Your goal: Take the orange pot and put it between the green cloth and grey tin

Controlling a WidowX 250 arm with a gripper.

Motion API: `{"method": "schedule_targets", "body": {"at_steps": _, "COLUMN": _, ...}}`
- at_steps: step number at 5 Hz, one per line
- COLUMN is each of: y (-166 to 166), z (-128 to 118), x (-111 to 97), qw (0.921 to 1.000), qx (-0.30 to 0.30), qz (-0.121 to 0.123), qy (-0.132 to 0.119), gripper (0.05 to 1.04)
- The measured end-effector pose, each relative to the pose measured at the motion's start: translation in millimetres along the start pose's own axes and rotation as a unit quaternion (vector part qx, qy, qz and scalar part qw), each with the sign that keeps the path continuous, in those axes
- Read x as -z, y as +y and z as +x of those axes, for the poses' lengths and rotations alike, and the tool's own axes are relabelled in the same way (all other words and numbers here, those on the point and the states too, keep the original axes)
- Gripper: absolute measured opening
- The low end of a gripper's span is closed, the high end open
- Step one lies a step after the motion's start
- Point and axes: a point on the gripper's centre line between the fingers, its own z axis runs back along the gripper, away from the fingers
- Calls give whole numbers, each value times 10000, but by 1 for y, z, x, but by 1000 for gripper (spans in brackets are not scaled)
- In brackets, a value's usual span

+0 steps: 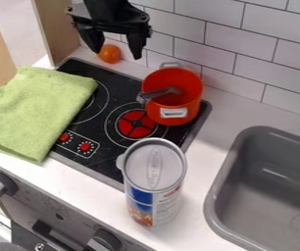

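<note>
A smooth white countertop (212, 135) spreads below the gripper (118, 54), with a flat black glass stovetop (100, 126) on it. Beneath the gripper, near the wall, sits a round orange fruit (109, 54). Down and left lies a rumpled light-green cloth (38, 105), overlapping the stovetop. Down and right, a round orange pot (190, 105) stands on the stovetop; farther below, a tall cylindrical grey-lidded tin (154, 184) stands upright on the counter.

A single fixed view looks down at a slant, fairly close, over the stove (75, 156) toward the tiled wall (235, 43).
</note>
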Motion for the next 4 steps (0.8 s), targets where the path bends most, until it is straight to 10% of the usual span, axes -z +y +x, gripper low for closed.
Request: {"method": "schedule_targets", "body": {"at_steps": 4, "y": -9, "z": -9, "x": 43, "qw": 9997, "qx": -221, "qz": -10, "qy": 134, "gripper": 999}}
